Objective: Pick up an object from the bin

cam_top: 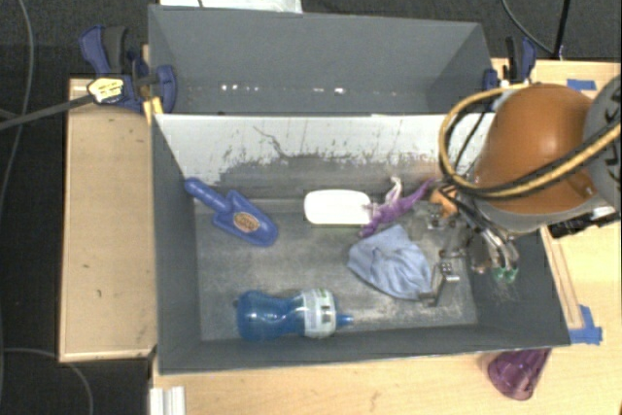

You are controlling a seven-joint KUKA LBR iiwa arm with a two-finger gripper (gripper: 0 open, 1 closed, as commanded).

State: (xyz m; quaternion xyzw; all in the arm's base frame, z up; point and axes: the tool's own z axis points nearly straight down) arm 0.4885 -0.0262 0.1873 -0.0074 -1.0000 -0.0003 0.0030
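My gripper (443,275) hangs low at the right side of the bin, under the arm's orange dome. Just left of it, touching or nearly touching, lies a crumpled blue-grey cloth (389,267). A purple spiky toy (393,205) lies behind the cloth, towards the back wall. A white oval object (337,207) rests left of the purple toy.
A blue scoop with a round label (233,212) lies at the back left of the bin. A blue bottle with a pale cap (287,314) lies on its side near the front wall. The arm and its cables hide the bin's right corner.
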